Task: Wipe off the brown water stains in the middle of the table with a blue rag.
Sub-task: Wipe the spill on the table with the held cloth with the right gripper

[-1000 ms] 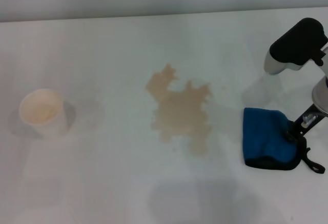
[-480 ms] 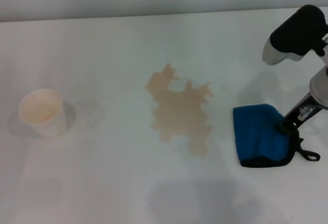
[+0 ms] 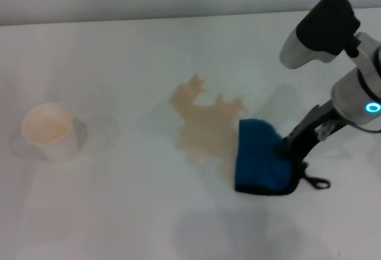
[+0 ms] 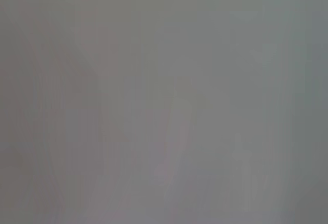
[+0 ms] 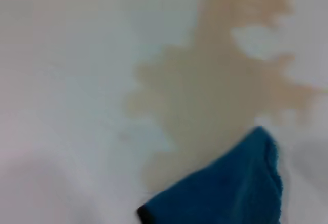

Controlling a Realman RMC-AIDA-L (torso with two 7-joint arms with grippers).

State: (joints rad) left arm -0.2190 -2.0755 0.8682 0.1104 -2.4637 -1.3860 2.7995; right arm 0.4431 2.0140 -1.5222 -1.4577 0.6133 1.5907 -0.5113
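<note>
The brown water stains [image 3: 205,123] spread as a tan, lobed splotch in the middle of the white table [image 3: 119,69]. The blue rag [image 3: 261,157] with black trim is held up just above the table, its left edge covering the right edge of the stains; its black loop strap [image 3: 315,182] trails to the right. My right gripper [image 3: 292,147] is shut on the rag's right edge. The right wrist view shows the stains [image 5: 220,80] with the rag [image 5: 230,188] at their edge. My left gripper is out of view.
A pale paper cup [image 3: 50,130] stands at the left side of the table. The table's far edge [image 3: 178,19] runs along the back. The left wrist view shows only a blank grey field.
My right gripper has lifted the blue rag and carried it leftward over the table, from right of the stains until its left edge overlaps them.
</note>
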